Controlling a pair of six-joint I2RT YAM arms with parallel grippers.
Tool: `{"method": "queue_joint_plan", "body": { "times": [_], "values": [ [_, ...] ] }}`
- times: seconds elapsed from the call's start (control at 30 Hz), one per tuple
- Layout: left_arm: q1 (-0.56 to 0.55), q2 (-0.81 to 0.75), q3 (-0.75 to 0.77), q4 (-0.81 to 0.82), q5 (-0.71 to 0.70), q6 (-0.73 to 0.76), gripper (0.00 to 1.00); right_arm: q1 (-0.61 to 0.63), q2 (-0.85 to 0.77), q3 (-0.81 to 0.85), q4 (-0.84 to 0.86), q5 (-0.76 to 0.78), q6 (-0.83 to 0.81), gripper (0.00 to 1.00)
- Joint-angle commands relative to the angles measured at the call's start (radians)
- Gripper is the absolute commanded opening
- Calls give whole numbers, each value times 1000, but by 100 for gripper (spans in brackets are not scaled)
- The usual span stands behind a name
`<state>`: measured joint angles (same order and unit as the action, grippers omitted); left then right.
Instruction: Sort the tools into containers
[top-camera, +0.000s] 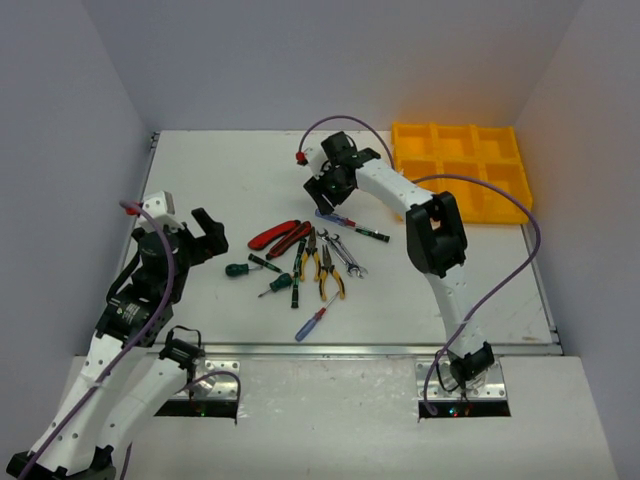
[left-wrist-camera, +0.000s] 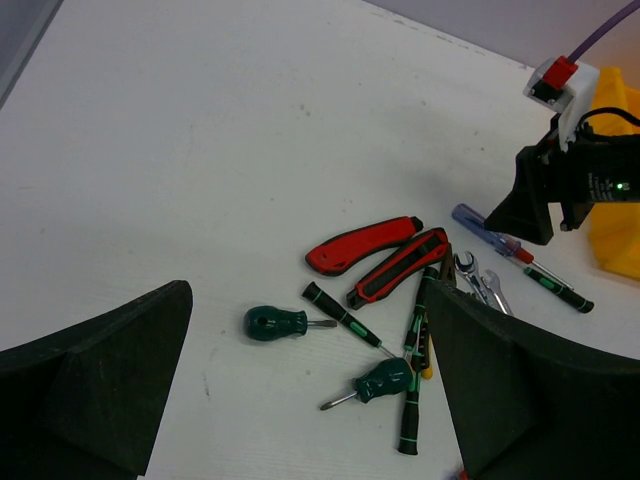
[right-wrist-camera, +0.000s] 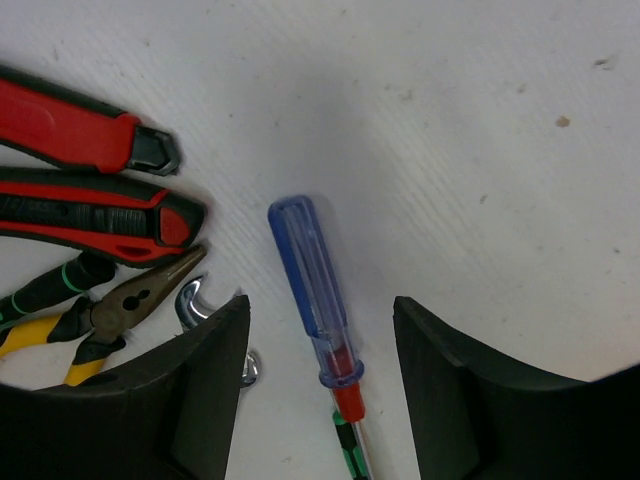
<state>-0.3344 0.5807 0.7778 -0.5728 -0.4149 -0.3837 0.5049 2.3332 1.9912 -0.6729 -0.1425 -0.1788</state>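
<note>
The tools lie in a loose pile mid-table: red-handled cutters (top-camera: 275, 235), yellow-black pliers (top-camera: 325, 265), silver wrenches (top-camera: 345, 255), green screwdrivers (top-camera: 240, 269) and a blue-red screwdriver (top-camera: 312, 322) nearer the front. My right gripper (top-camera: 330, 195) is open, low over another blue-red screwdriver (top-camera: 330, 216). In the right wrist view this screwdriver (right-wrist-camera: 315, 285) lies between the open fingers (right-wrist-camera: 200, 400), untouched. The yellow tray (top-camera: 460, 170) of containers stands at the back right. My left gripper (top-camera: 205, 235) is open and empty, left of the pile.
In the left wrist view, two stubby green screwdrivers (left-wrist-camera: 275, 322) and a thin black-green one (left-wrist-camera: 340, 312) lie between my open left gripper's (left-wrist-camera: 310, 290) fingers, with cutters (left-wrist-camera: 365, 245) beyond. A black-green screwdriver (top-camera: 370, 234) lies by the blue-red one. Grey walls enclose the table.
</note>
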Motion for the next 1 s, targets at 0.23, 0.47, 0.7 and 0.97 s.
{"method": "queue_joint_plan", "body": {
  "times": [0.23,0.47,0.7,0.97],
  "values": [
    [-8,-15,1,45,26,0,100,16,63,-20,45,-2,-72,42],
    [-8,-18,0,45,28,2,100,16,37,-70,135,34,-95,30],
    [-8,-21,0,47,28,2,100,26,50,-52,113,61,-125,16],
    [-8,-15,0,47,33,3,100,24,-80,-24,197,222,-92,0]
  ]
}}
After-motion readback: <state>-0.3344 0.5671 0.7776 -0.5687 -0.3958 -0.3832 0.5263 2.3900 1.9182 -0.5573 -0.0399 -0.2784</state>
